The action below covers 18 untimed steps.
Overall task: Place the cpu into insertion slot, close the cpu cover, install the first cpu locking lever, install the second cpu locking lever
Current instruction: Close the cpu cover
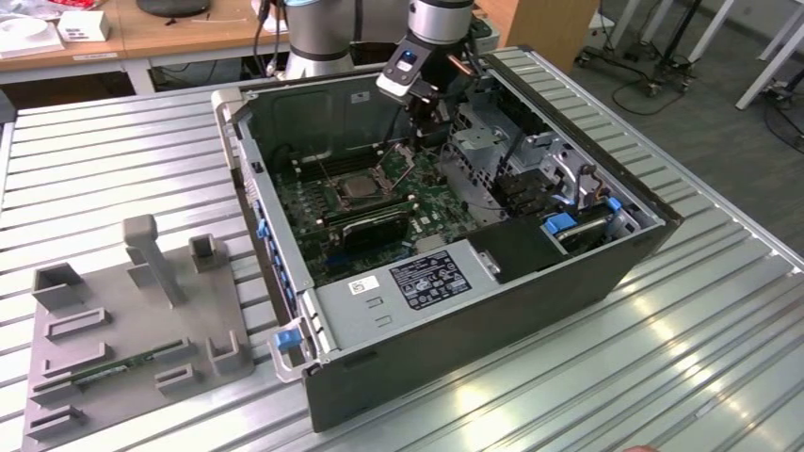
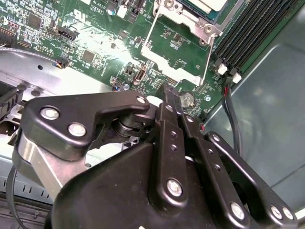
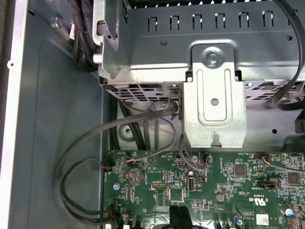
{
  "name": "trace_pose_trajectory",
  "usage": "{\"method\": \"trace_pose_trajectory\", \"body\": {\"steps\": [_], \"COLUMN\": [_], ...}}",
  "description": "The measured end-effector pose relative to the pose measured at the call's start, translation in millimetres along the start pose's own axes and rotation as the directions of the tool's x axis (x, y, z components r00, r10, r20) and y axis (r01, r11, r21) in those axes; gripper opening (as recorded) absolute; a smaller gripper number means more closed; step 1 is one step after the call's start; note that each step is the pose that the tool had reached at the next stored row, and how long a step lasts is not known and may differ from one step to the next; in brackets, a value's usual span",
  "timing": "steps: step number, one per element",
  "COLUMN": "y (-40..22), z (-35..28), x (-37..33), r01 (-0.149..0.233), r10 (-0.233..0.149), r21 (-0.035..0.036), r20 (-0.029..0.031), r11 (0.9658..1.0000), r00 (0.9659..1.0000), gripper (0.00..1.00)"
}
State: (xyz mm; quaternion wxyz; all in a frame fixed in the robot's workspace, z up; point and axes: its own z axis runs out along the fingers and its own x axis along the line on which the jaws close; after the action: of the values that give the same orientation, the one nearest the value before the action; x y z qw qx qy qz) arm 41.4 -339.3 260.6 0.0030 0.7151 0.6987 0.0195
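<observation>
One chip [image 1: 357, 191] is sitting in the socket [image 2: 209, 19] inside the open computer case [image 1: 503, 311]. Cover frame [image 2: 164, 58] is standing raised beside it. Jaws are hovering pressed together above the green board [image 3: 228, 191], near the cover.

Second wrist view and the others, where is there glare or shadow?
In the second wrist view, glare whitens a patch of the motherboard and the metal plate beside it; in the exterior view, the table slats shine while the computer case interior is darker; in the first wrist view, the metal bracket is evenly lit.
</observation>
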Motion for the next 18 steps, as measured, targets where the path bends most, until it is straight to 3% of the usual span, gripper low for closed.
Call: {"method": "trace_pose_trajectory", "body": {"steps": [10, 18], "y": [2.0, 1.8], "z": [6.4, 16.0], "x": [-0.1, -0.3], "r01": [0.000, 0.000], "r10": [0.000, 0.000], "r21": [0.0001, 0.0001], "r20": [0.0003, 0.0003], "r11": [1.0000, 1.0000], "r00": [1.0000, 1.0000], "gripper": [0.11, 0.11]}}
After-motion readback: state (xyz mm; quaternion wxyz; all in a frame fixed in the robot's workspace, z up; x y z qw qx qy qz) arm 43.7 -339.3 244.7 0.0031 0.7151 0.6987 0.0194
